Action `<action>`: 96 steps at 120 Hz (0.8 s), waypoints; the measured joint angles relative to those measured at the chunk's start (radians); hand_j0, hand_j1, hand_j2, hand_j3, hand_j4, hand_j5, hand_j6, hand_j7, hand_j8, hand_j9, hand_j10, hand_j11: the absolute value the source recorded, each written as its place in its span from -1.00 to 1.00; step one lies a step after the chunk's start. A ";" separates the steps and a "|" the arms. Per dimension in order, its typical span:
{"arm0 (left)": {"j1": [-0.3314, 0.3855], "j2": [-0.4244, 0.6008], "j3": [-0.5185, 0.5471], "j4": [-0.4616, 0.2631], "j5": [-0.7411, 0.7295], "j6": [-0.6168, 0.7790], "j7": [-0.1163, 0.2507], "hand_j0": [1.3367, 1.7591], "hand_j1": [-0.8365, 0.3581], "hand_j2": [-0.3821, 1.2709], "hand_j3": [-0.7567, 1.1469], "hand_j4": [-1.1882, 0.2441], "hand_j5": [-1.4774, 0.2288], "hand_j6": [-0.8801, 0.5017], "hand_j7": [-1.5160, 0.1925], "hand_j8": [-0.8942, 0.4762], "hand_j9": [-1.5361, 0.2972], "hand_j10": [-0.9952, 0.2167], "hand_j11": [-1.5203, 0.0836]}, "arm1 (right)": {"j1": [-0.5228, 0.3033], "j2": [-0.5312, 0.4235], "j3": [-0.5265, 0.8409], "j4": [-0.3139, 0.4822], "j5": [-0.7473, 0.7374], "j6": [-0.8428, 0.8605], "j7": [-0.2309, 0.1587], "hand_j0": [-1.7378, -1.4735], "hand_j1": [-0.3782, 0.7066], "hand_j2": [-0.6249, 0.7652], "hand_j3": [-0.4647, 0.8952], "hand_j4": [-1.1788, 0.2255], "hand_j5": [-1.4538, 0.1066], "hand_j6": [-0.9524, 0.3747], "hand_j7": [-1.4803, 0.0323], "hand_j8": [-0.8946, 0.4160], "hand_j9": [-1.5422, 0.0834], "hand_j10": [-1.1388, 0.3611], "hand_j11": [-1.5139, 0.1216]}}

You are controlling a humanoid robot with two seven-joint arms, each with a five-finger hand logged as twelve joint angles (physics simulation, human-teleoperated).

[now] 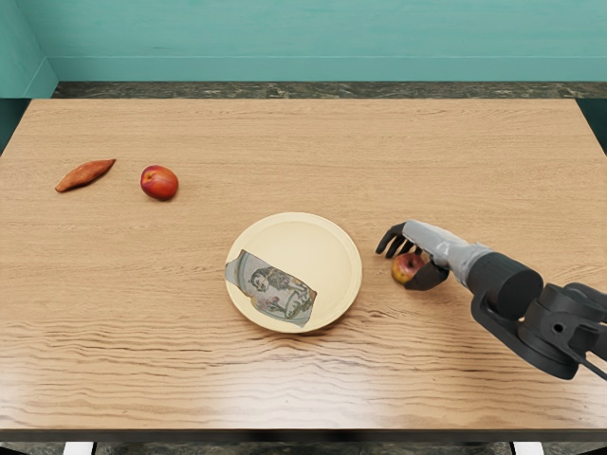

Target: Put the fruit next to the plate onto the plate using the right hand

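Note:
A cream plate (313,237) with a printed picture patch on its front left lies at the table's middle. Just right of it sits a small red-yellow fruit (405,268) on the table. My right hand (410,254) comes in from the lower right and is at the fruit, its dark fingers (392,241) arched over the top and the thumb under the fruit's right side. The fingers look partly curled round the fruit, which still rests on the wood. The left arm does not show.
A red apple (159,182) and an orange-red sweet potato (84,174) lie at the far left of the wooden table (303,379). A teal wall runs behind the table's back edge.

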 joint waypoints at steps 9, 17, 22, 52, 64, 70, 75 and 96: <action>0.000 0.000 0.000 0.000 0.000 0.000 0.000 0.52 0.97 -0.54 -0.21 0.65 0.72 0.26 0.76 0.29 0.66 0.63 0.88 | -0.001 0.000 0.000 0.000 -0.001 -0.001 0.000 -0.38 0.18 -0.12 -0.32 -0.04 0.05 -0.32 0.11 -0.33 0.09 -0.14 0.05; 0.000 0.000 -0.001 0.000 0.000 0.000 0.000 0.52 0.97 -0.54 -0.21 0.65 0.72 0.26 0.76 0.29 0.66 0.63 0.88 | -0.001 0.000 -0.001 0.000 -0.001 -0.001 0.000 -0.38 0.19 -0.09 -0.32 -0.05 0.04 -0.34 0.09 -0.32 0.07 -0.15 0.03; 0.000 0.000 0.000 0.000 0.000 0.000 0.000 0.52 0.97 -0.54 -0.21 0.65 0.72 0.26 0.76 0.29 0.66 0.63 0.88 | -0.001 0.000 -0.001 0.000 -0.002 -0.001 0.000 -0.37 0.21 -0.07 -0.32 -0.06 0.02 -0.34 0.08 -0.31 0.06 -0.14 0.02; 0.000 0.000 0.000 0.000 0.000 0.000 0.000 0.52 0.97 -0.54 -0.21 0.65 0.72 0.26 0.76 0.29 0.66 0.63 0.88 | -0.001 0.001 -0.002 0.000 -0.004 0.001 -0.001 -0.33 0.23 -0.07 -0.32 -0.09 -0.02 -0.38 0.05 -0.27 0.01 -0.10 -0.03; -0.001 0.000 0.000 0.000 0.000 0.000 0.000 0.52 0.97 -0.54 -0.21 0.65 0.72 0.26 0.76 0.29 0.66 0.63 0.88 | -0.003 0.001 -0.002 0.000 -0.004 0.001 -0.001 -0.31 0.25 -0.07 -0.32 -0.10 -0.05 -0.40 0.02 -0.23 -0.01 -0.09 -0.06; 0.000 0.000 0.000 0.000 0.000 -0.001 0.000 0.52 0.97 -0.54 -0.21 0.65 0.72 0.26 0.76 0.29 0.66 0.63 0.88 | -0.003 0.001 -0.002 0.000 -0.004 0.001 -0.001 -0.31 0.25 -0.07 -0.32 -0.11 -0.07 -0.41 0.01 -0.22 -0.03 -0.08 -0.08; 0.000 0.000 0.000 0.000 0.000 0.000 0.000 0.52 0.97 -0.54 -0.21 0.65 0.72 0.26 0.76 0.29 0.66 0.63 0.88 | -0.003 0.001 -0.002 0.000 -0.004 0.001 -0.001 -0.30 0.25 -0.07 -0.32 -0.12 -0.09 -0.41 -0.01 -0.21 -0.05 -0.07 -0.09; -0.002 0.000 0.000 0.000 0.000 0.000 0.000 0.52 0.97 -0.54 -0.21 0.65 0.72 0.26 0.76 0.29 0.66 0.63 0.88 | -0.005 0.000 -0.002 0.001 -0.003 -0.001 0.000 -0.32 0.26 0.01 -0.32 -0.19 -0.13 -0.39 -0.07 -0.20 -0.09 -0.05 -0.14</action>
